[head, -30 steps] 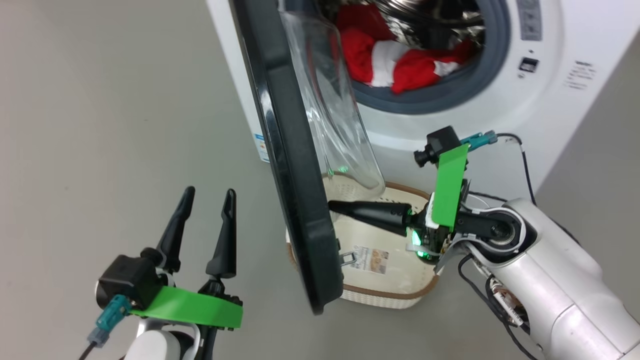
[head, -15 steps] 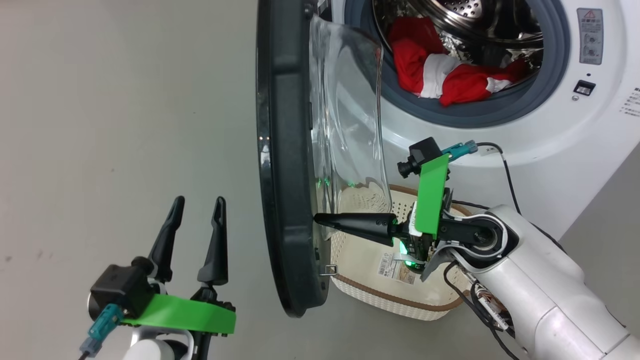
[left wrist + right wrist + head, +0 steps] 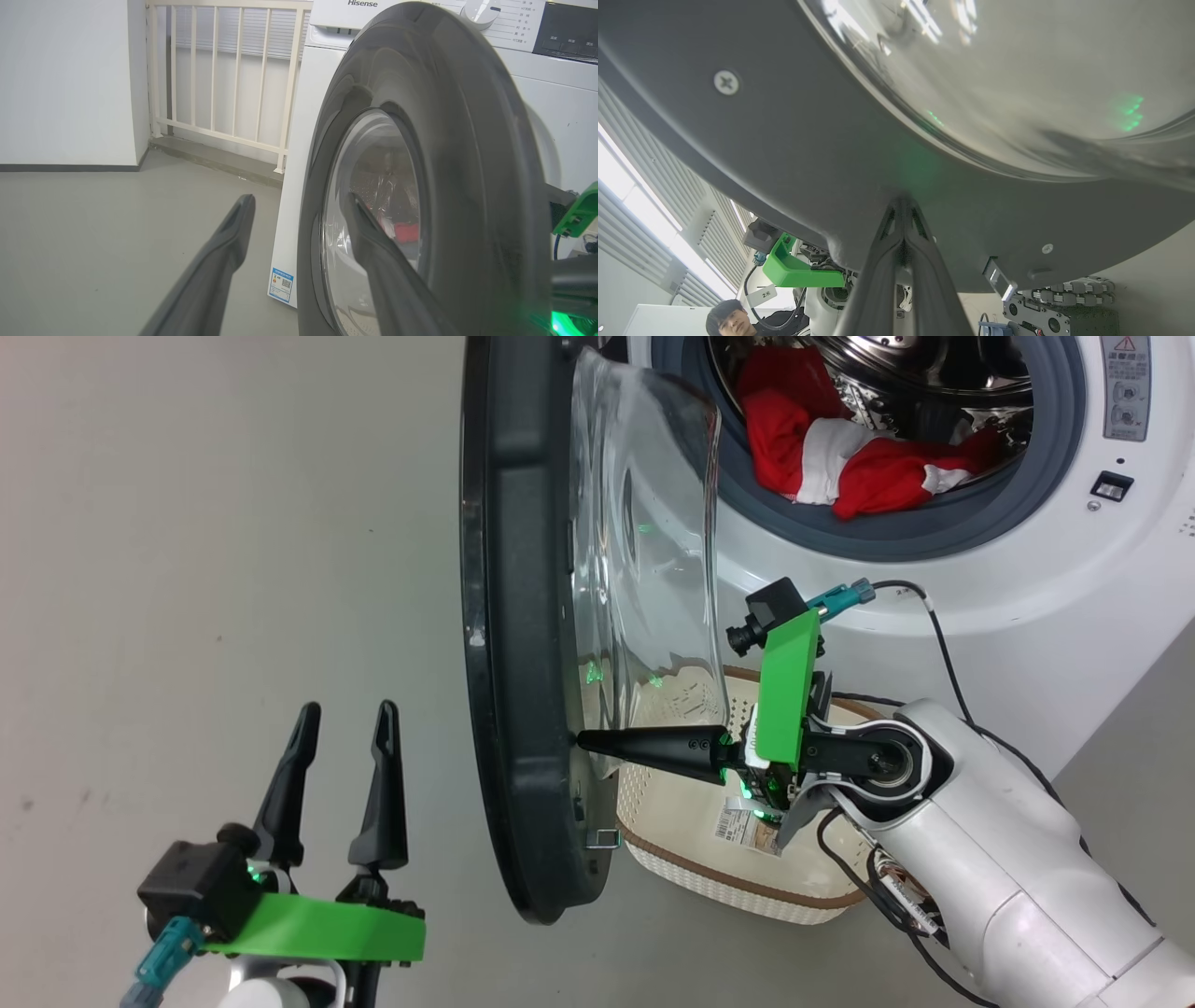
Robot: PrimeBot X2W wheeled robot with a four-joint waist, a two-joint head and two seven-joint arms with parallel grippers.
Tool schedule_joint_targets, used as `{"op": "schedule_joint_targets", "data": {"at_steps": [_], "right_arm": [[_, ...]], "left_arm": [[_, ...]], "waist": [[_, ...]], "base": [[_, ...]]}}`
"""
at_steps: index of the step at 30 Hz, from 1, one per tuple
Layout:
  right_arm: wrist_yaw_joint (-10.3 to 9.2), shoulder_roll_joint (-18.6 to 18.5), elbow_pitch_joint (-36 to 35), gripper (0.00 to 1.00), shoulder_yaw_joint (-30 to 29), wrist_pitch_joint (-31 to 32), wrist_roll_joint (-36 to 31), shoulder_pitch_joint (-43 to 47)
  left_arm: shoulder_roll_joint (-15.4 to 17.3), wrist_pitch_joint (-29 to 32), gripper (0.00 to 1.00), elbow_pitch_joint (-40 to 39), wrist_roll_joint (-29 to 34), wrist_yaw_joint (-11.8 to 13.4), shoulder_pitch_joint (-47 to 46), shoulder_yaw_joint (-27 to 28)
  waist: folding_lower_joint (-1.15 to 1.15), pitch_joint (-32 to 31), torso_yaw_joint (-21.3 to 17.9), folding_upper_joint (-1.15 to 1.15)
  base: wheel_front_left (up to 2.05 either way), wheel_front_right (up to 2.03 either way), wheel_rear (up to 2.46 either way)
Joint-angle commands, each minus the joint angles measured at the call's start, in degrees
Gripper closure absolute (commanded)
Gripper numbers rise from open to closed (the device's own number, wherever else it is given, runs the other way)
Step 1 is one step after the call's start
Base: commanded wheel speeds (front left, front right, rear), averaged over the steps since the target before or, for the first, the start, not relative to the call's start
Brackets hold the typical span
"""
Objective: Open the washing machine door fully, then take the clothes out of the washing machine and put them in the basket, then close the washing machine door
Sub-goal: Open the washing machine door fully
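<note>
The washing machine door (image 3: pixel 513 644) stands swung out, seen edge-on, with its glass bowl (image 3: pixel 644 579) facing the drum. My right gripper (image 3: pixel 583 741) is shut, and its fingertips press on the door's inner rim (image 3: pixel 808 140) below the glass. The red and white clothes (image 3: pixel 840 467) lie in the drum of the washing machine (image 3: pixel 934 607). On the floor below the opening sits the basket (image 3: pixel 672 803), under my right arm. My left gripper (image 3: pixel 345 711) hangs open and empty on the door's outer side (image 3: pixel 467 140), apart from it.
Grey floor spreads to the left of the door. A cream railing (image 3: pixel 215 84) and a white wall (image 3: pixel 65 79) stand beyond the machine's left side. A person (image 3: pixel 728 317) and other equipment show under the door in the right wrist view.
The head camera has shifted. The door has swung a little further out with my shut right gripper staying pressed on its inner rim. The left gripper stays open.
</note>
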Motion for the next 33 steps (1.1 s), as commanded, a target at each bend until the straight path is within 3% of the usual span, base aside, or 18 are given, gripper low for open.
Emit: {"op": "schedule_joint_targets", "data": {"at_steps": [1,4,5,6,7,8,12,17,24,29,32,33], "right_arm": [[0.44,1.78,-1.51,1.00,0.34,-0.36,-1.09,-1.14],[0.44,1.40,-2.85,1.00,0.26,-1.09,-2.55,-0.35],[0.44,1.17,-3.35,0.84,-0.02,-1.88,-3.12,0.04],[0.44,0.84,-3.60,0.59,-0.48,-3.26,-3.84,0.43],[0.44,0.51,-3.83,0.22,-0.86,-4.66,-4.64,0.81],[0.44,0.24,-4.42,0.00,-1.26,-5.63,-5.14,1.26],[0.44,-0.81,-6.52,0.00,-3.03,-8.79,-6.23,2.90],[0.44,-3.33,-12.53,0.00,-6.12,-19.93,-13.10,5.89],[0.44,-7.84,-16.72,0.00,-4.74,-40.68,-31.49,10.67],[0.44,-8.35,-13.43,0.00,-5.41,-55.93,-42.06,14.13],[0.44,-7.51,-9.17,0.00,-9.17,-59.34,-49.88,15.36],[0.44,-5.58,-8.74,0.00,-15.20,-59.56,-55.92,16.41]], "left_arm": [[1.02,-0.44,0.00,-1.82,-0.36,0.27,0.13,2.15],[1.02,-0.44,0.00,-2.01,-0.30,0.10,0.29,2.31],[1.02,-0.44,0.00,-2.09,-0.33,0.13,0.30,2.40],[1.02,-0.44,0.00,-2.11,-0.34,0.19,0.34,2.46],[1.02,-0.44,0.00,-2.07,-0.36,0.34,0.39,2.52],[1.02,-0.44,0.00,-2.03,-0.39,0.47,0.43,2.57],[1.02,-0.44,0.00,-1.76,-0.30,0.52,0.54,2.81],[1.02,-0.44,0.00,-1.43,-0.31,0.40,0.74,2.81],[1.02,-0.44,0.00,-2.14,-0.17,0.40,1.32,1.66],[1.02,-0.44,0.00,-3.05,0.26,0.34,1.59,1.49],[1.01,-0.44,0.00,-3.58,0.66,0.50,1.78,1.36],[1.01,-0.44,0.00,-3.85,0.86,0.62,1.89,1.27]], "waist": [[0.00,-0.07,-0.03,0.00],[0.00,-0.24,-0.12,0.00],[0.00,-0.29,-0.15,0.00],[0.00,-0.37,-0.19,0.00],[0.00,-0.43,-0.21,0.00],[0.00,-0.48,-0.24,0.00],[0.00,-0.69,-0.36,0.00],[0.00,-1.05,-0.56,0.00],[0.00,-1.44,-0.76,0.00],[0.00,-1.73,-0.90,0.00],[0.00,-1.88,-1.02,0.00],[0.00,-1.80,-1.13,0.00]], "base": [[0.00,0.00,0.00],[0.00,0.00,0.00],[0.00,0.00,0.00],[0.00,0.00,0.00],[0.00,0.00,0.00],[0.00,0.00,0.00],[0.00,0.00,0.00],[0.00,0.00,0.00],[0.00,0.00,0.00],[0.00,0.00,0.00],[0.00,0.00,0.00],[0.00,0.00,0.00]]}}
